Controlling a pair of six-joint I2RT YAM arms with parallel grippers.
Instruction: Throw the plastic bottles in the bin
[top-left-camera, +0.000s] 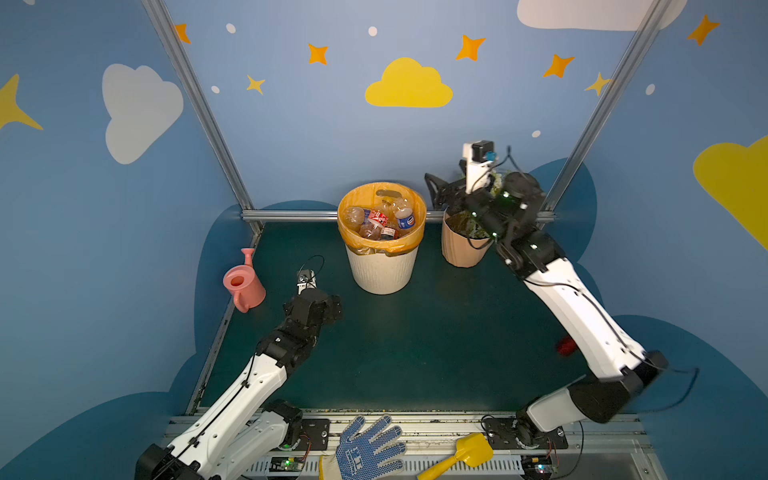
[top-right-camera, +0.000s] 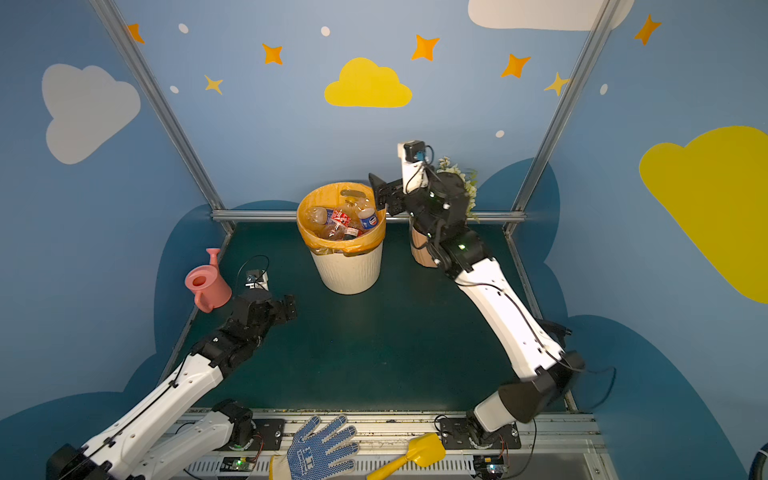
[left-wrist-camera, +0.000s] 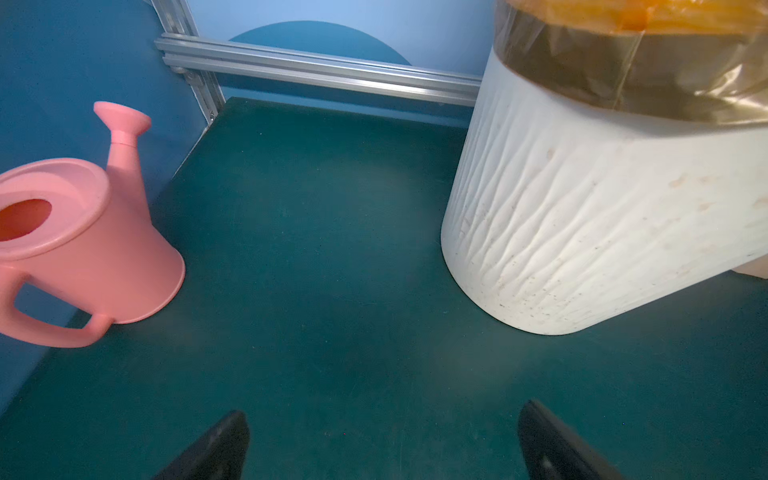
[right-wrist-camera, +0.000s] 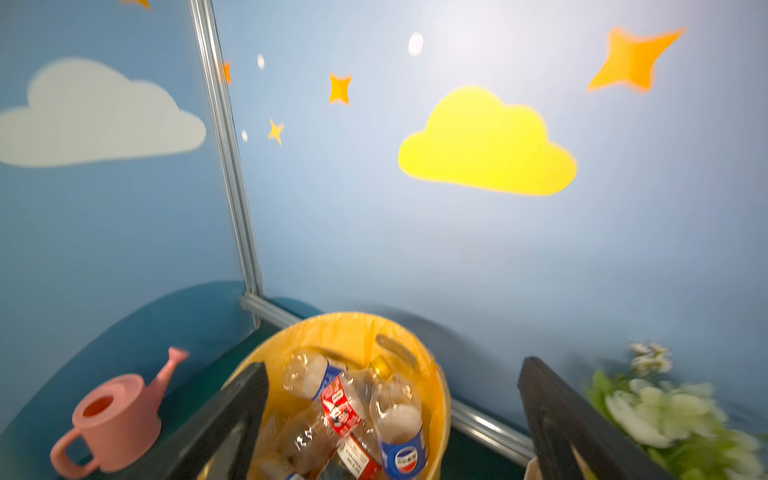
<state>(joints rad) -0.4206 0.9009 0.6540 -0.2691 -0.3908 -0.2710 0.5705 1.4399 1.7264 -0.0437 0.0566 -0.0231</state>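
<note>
The bin (top-left-camera: 382, 270), cream and ribbed with an orange bag over its rim, stands at the back middle of the green mat in both top views. Several plastic bottles (top-left-camera: 384, 220) lie inside it, with red and blue labels. The right wrist view looks down on these bottles (right-wrist-camera: 374, 415). My right gripper (right-wrist-camera: 392, 365) points level, open and empty, at a height well above the bin's right rim, and in a top view it (top-right-camera: 380, 193) juts over that rim. My left gripper (left-wrist-camera: 384, 411) is open over bare mat, left of the bin's wall (left-wrist-camera: 582, 228).
A pink watering can (top-left-camera: 243, 284) stands at the mat's left edge. A peach flowerpot (top-left-camera: 461, 249) with white flowers sits right of the bin, under my right arm. A dotted blue glove (top-left-camera: 368, 449) and a yellow scoop (top-left-camera: 469, 453) lie on the front rail.
</note>
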